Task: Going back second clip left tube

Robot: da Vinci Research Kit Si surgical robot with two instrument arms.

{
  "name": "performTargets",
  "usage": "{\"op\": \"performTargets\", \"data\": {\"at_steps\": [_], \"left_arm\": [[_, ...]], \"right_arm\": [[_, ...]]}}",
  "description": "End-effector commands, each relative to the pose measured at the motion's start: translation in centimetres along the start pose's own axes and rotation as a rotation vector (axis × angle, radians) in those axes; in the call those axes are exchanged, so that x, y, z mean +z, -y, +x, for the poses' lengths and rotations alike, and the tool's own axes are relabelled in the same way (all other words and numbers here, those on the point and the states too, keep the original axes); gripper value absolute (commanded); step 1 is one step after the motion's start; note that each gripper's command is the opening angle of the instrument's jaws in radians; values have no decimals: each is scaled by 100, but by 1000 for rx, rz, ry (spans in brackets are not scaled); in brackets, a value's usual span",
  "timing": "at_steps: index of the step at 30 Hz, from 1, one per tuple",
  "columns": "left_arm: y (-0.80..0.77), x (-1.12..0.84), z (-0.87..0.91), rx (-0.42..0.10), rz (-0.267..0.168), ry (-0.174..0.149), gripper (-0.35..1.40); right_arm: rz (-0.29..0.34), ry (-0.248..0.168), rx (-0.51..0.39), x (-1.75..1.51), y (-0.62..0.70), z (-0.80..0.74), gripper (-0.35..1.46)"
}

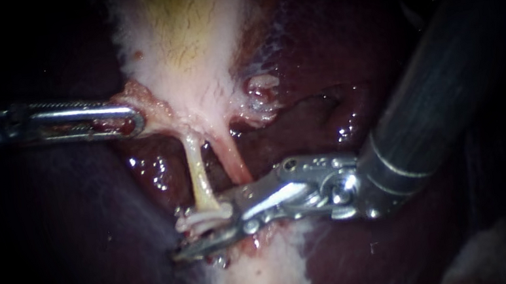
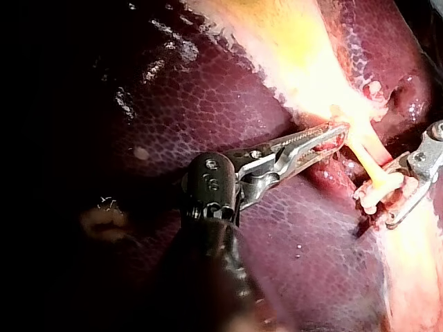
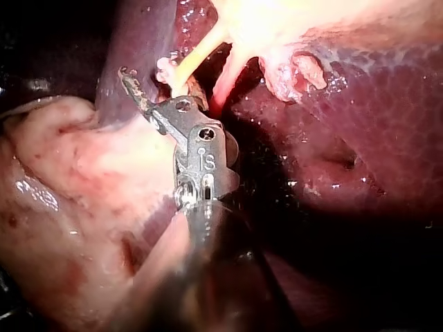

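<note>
Two tubes run down from the pale gallbladder [image 1: 185, 32]: the yellowish left tube [image 1: 199, 176] and a pink right tube [image 1: 233, 159]. A white clip [image 1: 203, 218] sits across the left tube's lower end. My right instrument [image 1: 203, 233] comes in from the right, and its jaws are open, with a gap around the clip and the tube's end. My left instrument [image 1: 131, 119] is shut on a fold of gallbladder tissue beside the tubes' upper ends and holds it to the left. The left wrist view shows this hold [image 2: 332, 138] and the clip [image 2: 381, 187]. The right wrist view shows the open jaws [image 3: 149, 86] at the clip [image 3: 165, 67].
Dark red liver [image 1: 320, 53] lies on both sides of the gallbladder and behind the tubes. A wet raw pocket [image 1: 158, 172] opens left of the left tube. Pale tissue [image 1: 259, 280] runs down below the right jaws. My right instrument's thick shaft [image 1: 433, 110] crosses the right side.
</note>
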Motion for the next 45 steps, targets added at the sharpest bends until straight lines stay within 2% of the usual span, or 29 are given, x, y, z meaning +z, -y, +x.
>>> {"op": "performTargets", "data": {"at_steps": [1,6,9,15,22,25,33,41,45], "left_arm": [[0,0,-1,0,1,0,-35],[0,0,-1,0,1,0,-35],[0,0,-1,0,1,0,-35],[0,0,-1,1,1,0,-35],[0,-1,-1,1,0,0,-35],[0,-2,-1,1,0,1,-35],[0,-2,-1,1,0,1,-35],[0,-3,-1,1,0,1,-35],[0,-3,-1,1,0,1,-35]], "right_arm": [[-9,7,-10,-1,-2,-1,48],[-109,4,-83,-7,-8,-4,50],[-143,-3,-111,-11,-7,-6,50],[-174,-8,-136,-19,-6,-9,50],[-165,-3,-165,-32,-3,-13,50],[-159,3,-219,-45,1,-16,50],[-180,7,-331,-99,14,-20,50],[-185,11,-404,-163,24,-10,50],[-179,12,-417,-182,26,-8,50]]}}
